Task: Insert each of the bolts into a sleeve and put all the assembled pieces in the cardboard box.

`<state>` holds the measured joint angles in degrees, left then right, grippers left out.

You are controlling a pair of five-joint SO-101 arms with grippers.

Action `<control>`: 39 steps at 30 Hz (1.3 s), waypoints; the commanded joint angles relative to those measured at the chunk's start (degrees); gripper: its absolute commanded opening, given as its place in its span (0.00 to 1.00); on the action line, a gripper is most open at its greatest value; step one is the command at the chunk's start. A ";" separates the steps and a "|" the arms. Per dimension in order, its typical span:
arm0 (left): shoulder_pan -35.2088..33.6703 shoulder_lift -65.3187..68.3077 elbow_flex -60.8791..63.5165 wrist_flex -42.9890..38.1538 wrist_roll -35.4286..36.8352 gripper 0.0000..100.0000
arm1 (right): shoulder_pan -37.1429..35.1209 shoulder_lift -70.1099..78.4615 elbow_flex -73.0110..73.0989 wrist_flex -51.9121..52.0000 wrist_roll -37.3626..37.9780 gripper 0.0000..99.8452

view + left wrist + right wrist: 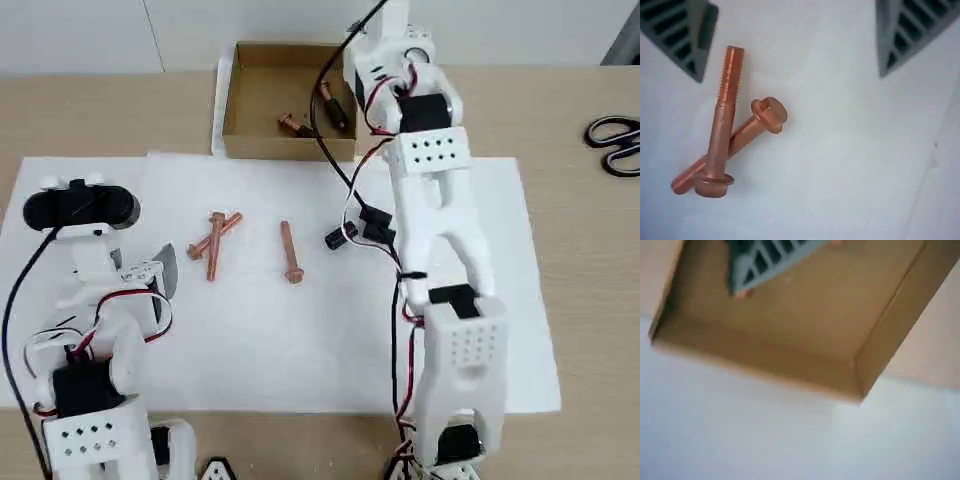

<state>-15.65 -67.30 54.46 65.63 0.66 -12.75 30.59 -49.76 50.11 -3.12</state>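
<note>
Bare white sheet (250, 340) surrounds the crossed bolts (721, 145), which touch, one lying over the other, and separates them from the single bolt (289, 252). The right arm (440, 230) stretches over the sheet's right half and the cardboard box's (262, 95) right side; its cable (314, 125) crosses the box's near wall. The box's left half lies open from above.

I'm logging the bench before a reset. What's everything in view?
table: one, light wood
sheet: one, white, on the table
box: one, brown cardboard, at the sheet's far edge
bolts: three, copper, loose on the sheet, two crossed
sleeved bolts: two, copper and dark, in the box
scissors: one pair, black, table's right edge
left gripper: one, grey, open to the left of the crossed bolts
right arm: one, white, stretched to the box
</note>
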 commanded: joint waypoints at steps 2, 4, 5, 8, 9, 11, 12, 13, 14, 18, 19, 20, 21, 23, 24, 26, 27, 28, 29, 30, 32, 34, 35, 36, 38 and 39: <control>0.00 -0.88 -2.42 0.26 0.00 0.22 | 0.40 -10.68 -2.90 18.33 0.35 0.15; 0.00 -0.88 -2.42 0.26 0.00 0.22 | 0.40 -12.88 -2.90 26.68 0.35 0.15; 0.00 -0.88 -2.42 0.26 0.00 0.22 | 0.40 -13.49 -2.90 30.73 0.35 0.15; 0.00 -0.88 -2.42 0.26 0.00 0.22 | 0.40 -14.02 -2.81 41.27 0.35 0.15; 0.00 -0.88 -2.42 0.26 0.00 0.22 | 0.40 -14.02 -2.55 43.91 0.35 0.15; 0.00 -0.88 -2.42 0.26 0.00 0.22 | 0.40 -13.85 -1.05 45.14 0.35 0.15; 0.00 -0.88 -2.42 0.26 0.00 0.22 | 0.40 -13.76 0.00 44.97 0.35 0.15; 0.00 -0.88 -2.42 0.26 0.00 0.22 | 0.31 -13.58 1.05 45.05 0.35 0.15; 0.00 -0.88 -2.42 0.26 0.00 0.22 | -0.31 -13.58 2.37 45.05 0.35 0.15; 0.00 -0.88 -2.42 0.26 0.00 0.22 | -4.09 -13.41 9.76 44.88 0.26 0.15; 0.00 -0.88 -2.42 0.26 0.00 0.22 | -4.97 -13.41 11.34 44.88 0.26 0.15; 0.00 -0.88 -2.42 0.26 0.00 0.22 | -5.85 -13.05 12.75 44.44 0.18 0.15; 0.00 -0.88 -2.42 0.35 0.00 0.22 | -6.46 -12.26 13.71 43.91 0.18 0.15; 0.00 -0.88 -2.42 0.35 0.00 0.22 | -7.34 -10.15 14.33 43.91 0.18 0.15; 0.00 -0.88 -2.42 0.35 0.00 0.22 | -7.60 -8.75 14.42 43.91 0.18 0.15; 0.00 -0.88 -2.42 0.35 0.00 0.21 | -7.69 -5.67 14.42 43.74 0.00 0.15; 0.00 -0.88 -2.42 0.35 0.00 0.21 | -7.69 -4.09 14.42 43.65 -1.14 0.15; 0.00 -0.88 -2.42 0.79 0.00 0.21 | -7.69 -2.51 14.42 43.38 -3.52 0.15; 0.00 -0.88 -2.42 1.14 0.00 0.21 | -7.60 -0.92 14.42 42.77 -6.95 0.15; 0.00 -0.88 -2.42 1.14 0.00 0.21 | -7.43 0.66 14.42 42.24 -10.90 0.15; 0.00 -0.88 -2.33 1.14 0.00 0.21 | -7.25 3.38 14.42 41.54 -19.87 0.15; 0.00 -0.88 -2.33 1.14 0.00 0.21 | -7.60 5.41 14.33 41.63 -28.75 0.15; 0.00 -0.88 -2.33 1.14 0.00 0.21 | -7.87 5.93 14.24 41.63 -32.79 0.15; 0.00 -0.88 -2.33 1.14 0.00 0.21 | -8.22 6.20 14.24 41.71 -36.22 0.15; 0.00 -0.88 -2.33 1.14 0.00 0.21 | -8.75 6.29 14.24 41.71 -40.79 0.15; 0.00 -0.88 -2.33 1.14 0.00 0.21 | -8.92 6.20 14.24 41.63 -42.20 0.15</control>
<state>-15.65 -67.30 54.46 66.68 0.66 -21.10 37.45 -35.16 92.40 -38.73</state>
